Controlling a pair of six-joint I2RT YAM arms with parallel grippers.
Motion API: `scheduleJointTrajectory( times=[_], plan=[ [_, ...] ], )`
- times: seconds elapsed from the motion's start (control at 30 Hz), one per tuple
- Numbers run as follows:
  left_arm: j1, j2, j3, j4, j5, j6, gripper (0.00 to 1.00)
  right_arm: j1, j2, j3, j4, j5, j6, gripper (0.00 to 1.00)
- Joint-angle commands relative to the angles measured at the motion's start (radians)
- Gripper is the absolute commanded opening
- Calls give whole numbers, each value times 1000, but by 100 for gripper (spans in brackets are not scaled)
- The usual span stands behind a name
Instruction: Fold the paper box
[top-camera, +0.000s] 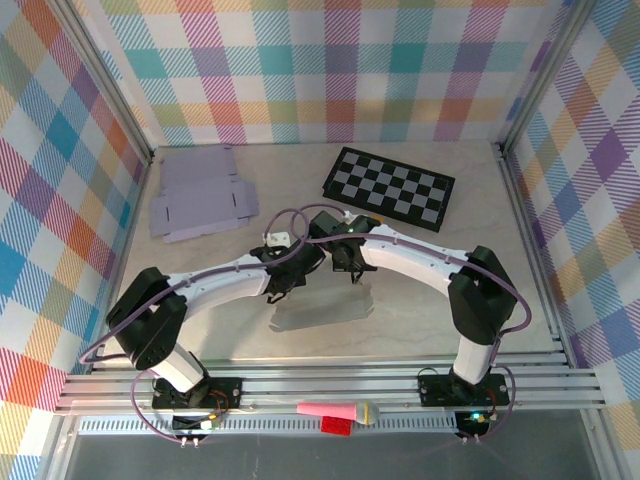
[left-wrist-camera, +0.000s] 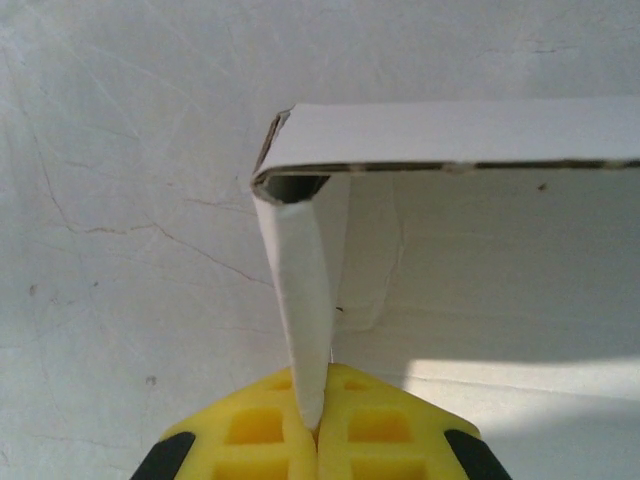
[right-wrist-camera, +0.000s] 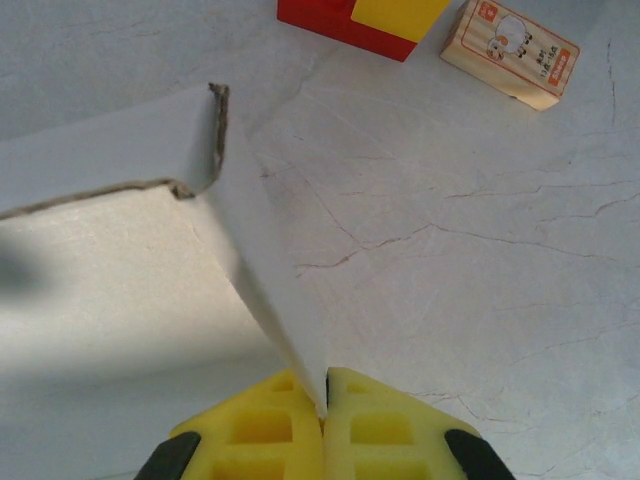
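The paper box (top-camera: 322, 312) lies pale and half-formed near the centre of the table (top-camera: 450, 300), a little toward 6 o'clock, just below where the two wrists meet. In the left wrist view, its top panel (left-wrist-camera: 450, 135) runs off toward 3 o'clock. From its corner a narrow left flap (left-wrist-camera: 300, 300) drops to 6 o'clock, where the left gripper (left-wrist-camera: 318, 425) pinches it between yellow pads pressed together. The right gripper (right-wrist-camera: 325, 400) is likewise closed on the tip of a right flap (right-wrist-camera: 270, 260) that slopes down from the box's frayed corner at 11 o'clock.

We judge the main hazard to be the hold itself. Each flap is caught only at its very end, so a quick pull may slide the card out. The corner already looks rough, and if the arms draw in opposing directions the crease there could tear. The box seems light and nothing pins it down, so it may skate or lift instead of folding. The wrists sit nearly touching, so a wide swing risks a knock.

Farther out, flat box blanks (top-camera: 200, 195) lie at 10 o'clock and a checkerboard (top-camera: 390, 188) at 1 o'clock, both well apart. A red and yellow block (right-wrist-camera: 340, 25) and a small wooden block (right-wrist-camera: 510, 52) sit at 12 to 1 o'clock in the right wrist view.
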Motion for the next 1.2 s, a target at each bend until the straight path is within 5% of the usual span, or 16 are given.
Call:
scheduleJointTrajectory(
  times=[0.0,0.3,0.43,0.83,1.17],
  plan=[
    [-22,48,44,-107,-56,-52,0,31,7,18,-12,30,23,0],
    [-22,-21,-22,14,3,16,0,31,14,3,14,10,0,0],
    [-15,-50,-69,91,63,51,16,31,10,-5,27,10,-7,0],
    [16,-2,-85,95,134,32,20,30,16,-1,25,5,-12,0],
    [11,38,-53,14,80,-10,0,31,18,-6,28,-10,-16,0]
  ],
)
